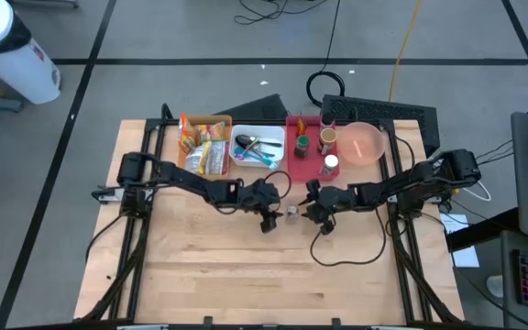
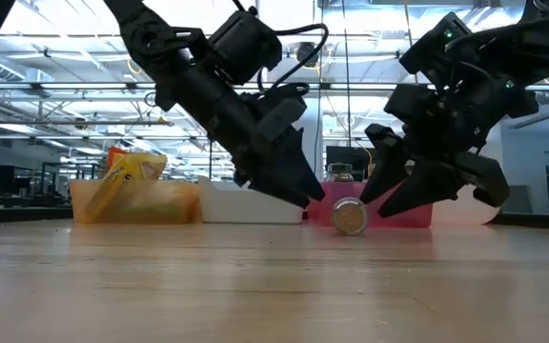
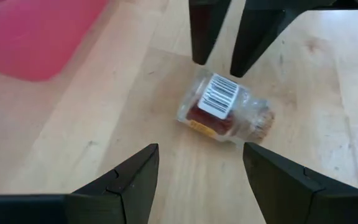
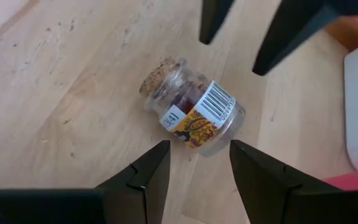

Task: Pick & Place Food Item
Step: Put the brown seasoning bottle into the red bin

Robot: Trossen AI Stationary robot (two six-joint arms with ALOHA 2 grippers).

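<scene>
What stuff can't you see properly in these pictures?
- Little jar: its label's small print is too tiny to read in either wrist view.
- Little jar in the high view: just a speck between the left gripper and right gripper.
- Red tray: in the low view the right gripper hides most of it.
- Orange bin: its packets are too small to name in the high view.

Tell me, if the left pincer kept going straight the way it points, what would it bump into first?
Probably the little corked jar lying on its side on the table, right ahead of the open left pincer.
</scene>
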